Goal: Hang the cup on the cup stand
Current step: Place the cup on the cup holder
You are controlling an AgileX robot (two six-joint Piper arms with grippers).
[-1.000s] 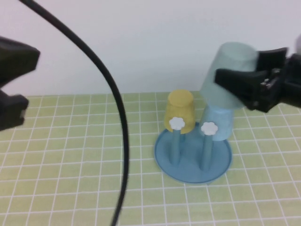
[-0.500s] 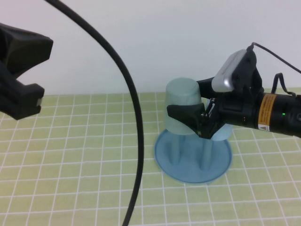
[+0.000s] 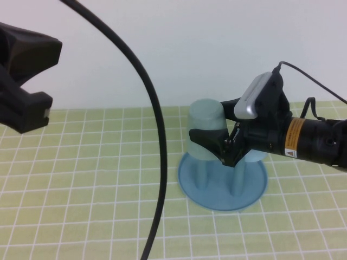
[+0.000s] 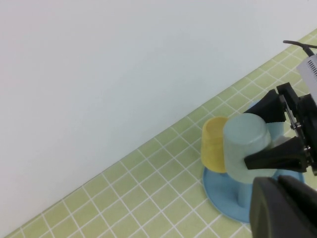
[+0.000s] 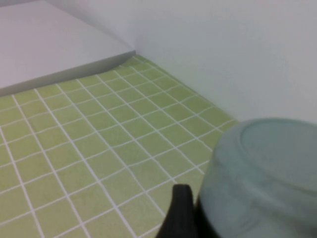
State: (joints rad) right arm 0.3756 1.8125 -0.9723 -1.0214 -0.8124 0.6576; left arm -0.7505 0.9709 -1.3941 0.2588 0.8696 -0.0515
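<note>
The sage cup [image 3: 206, 129] is upside down in my right gripper [image 3: 208, 122], which is shut on its sides. It hangs over the front left peg [image 3: 201, 176] of the blue cup stand [image 3: 250, 192] and hides that peg's white cap. I cannot tell whether the cup rests on the peg. The left wrist view shows the cup [image 4: 243, 145], the right gripper [image 4: 253, 137] and the stand's base [image 4: 222, 194]. In the right wrist view the cup [image 5: 262, 173] fills the corner beside one black finger [image 5: 180, 214]. My left gripper [image 3: 24, 81] is open and empty, raised at the far left.
A yellow cup [image 4: 213, 143] sits upside down on a back peg, hidden behind the sage cup in the high view. A light blue cup [image 3: 255, 156] shows partly behind the right gripper. A black cable [image 3: 147, 108] arcs across the left middle. The mat is a green grid.
My right gripper carried the sage cup down and left from above the stand's right side to over the front left peg. It now hides the yellow cup. The left arm barely moved.
</note>
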